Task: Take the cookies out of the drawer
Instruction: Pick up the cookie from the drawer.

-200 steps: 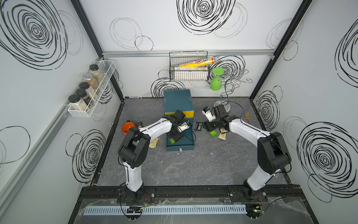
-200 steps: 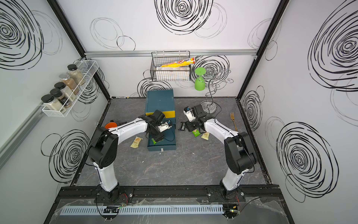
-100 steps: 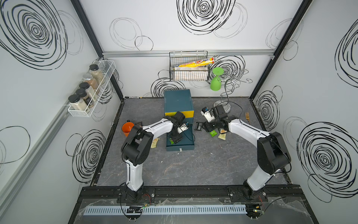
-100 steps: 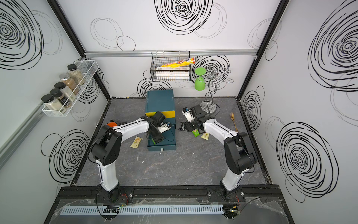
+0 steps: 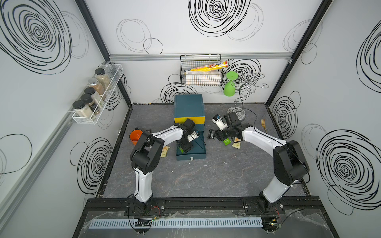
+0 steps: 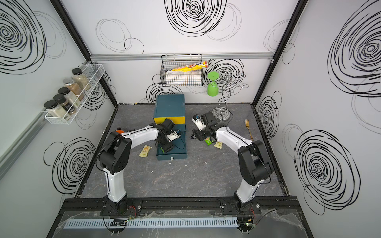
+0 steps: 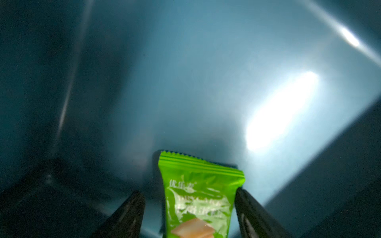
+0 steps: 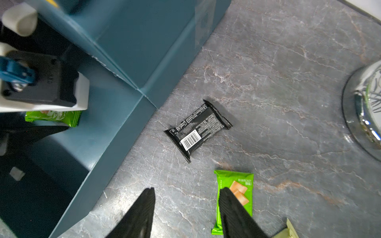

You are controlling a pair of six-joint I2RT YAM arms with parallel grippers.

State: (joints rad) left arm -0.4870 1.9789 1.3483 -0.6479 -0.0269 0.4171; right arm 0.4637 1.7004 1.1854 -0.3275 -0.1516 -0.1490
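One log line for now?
left gripper open astride green packet in drawer | right gripper open, empty, above table | black packet out

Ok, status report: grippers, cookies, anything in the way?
Left gripper open, straddling green packet in drawer. Right gripper open, empty. Black packet, other green packet out on table. Nothing blocking.

Left arm (image 5: 145,154): the elbow has swung slightly toward the drawer (image 5: 198,154) over the last second. As a result, in a top view the orange cup (image 6: 119,131), on the left arm's side of the drawer, now shows only as a sliver behind the arm. Right arm (image 5: 261,140): the wrist end has edged marginally toward the drawer.
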